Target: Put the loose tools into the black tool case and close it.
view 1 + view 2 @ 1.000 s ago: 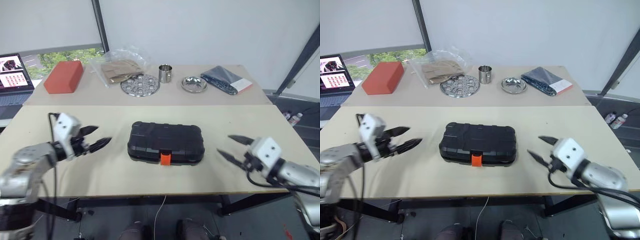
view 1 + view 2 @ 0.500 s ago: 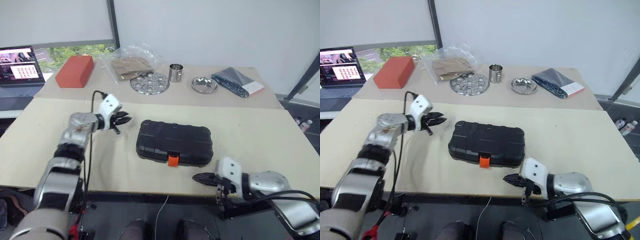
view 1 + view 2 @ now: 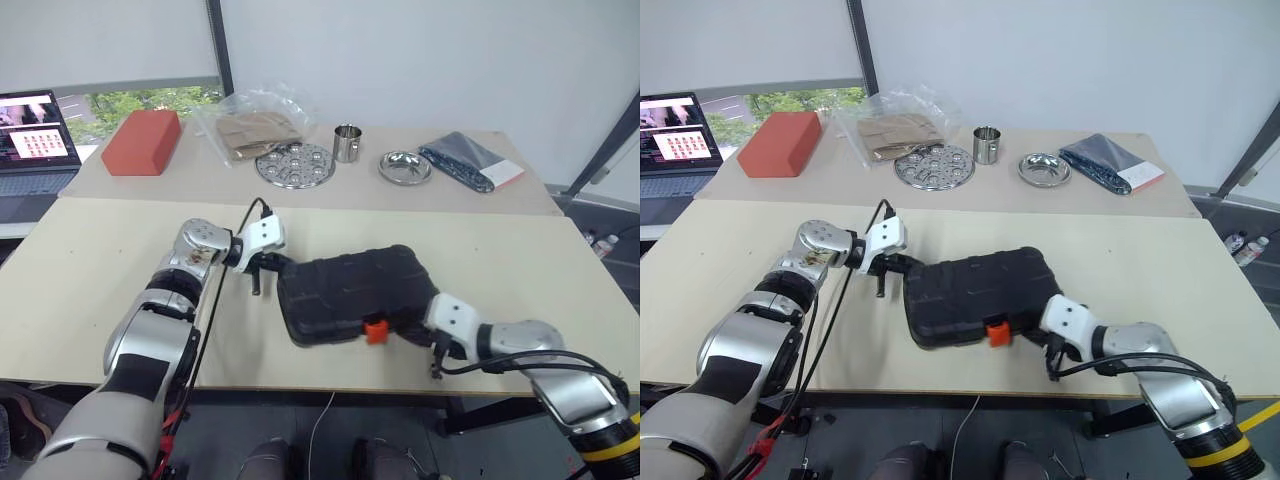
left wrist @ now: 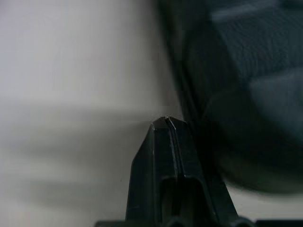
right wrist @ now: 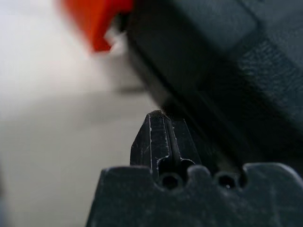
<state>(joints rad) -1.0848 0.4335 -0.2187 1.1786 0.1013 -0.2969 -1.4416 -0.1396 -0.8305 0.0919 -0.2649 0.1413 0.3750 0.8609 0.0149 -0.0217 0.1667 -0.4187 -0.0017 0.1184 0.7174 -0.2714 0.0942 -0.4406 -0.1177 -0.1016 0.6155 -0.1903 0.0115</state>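
On the near table (image 3: 90, 260), the left gripper (image 3: 262, 272) is pressing against the far-left corner of the black tool case (image 3: 350, 292) with its fingers (image 4: 165, 161) pinched together on nothing. The case is lying closed near the table's middle, skewed, its orange latch (image 3: 376, 330) facing the near edge. The right gripper (image 3: 428, 330), fingers (image 5: 158, 142) likewise pressed together, is sitting against the case's near-right corner.

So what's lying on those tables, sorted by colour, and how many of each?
Black: 1, the tool case
Red: 1, the block
Shiny steel: 3, dimpled tray, cup, dish
Clear: 1, plastic bag
Dark: 1, flat pouch
Total: 7
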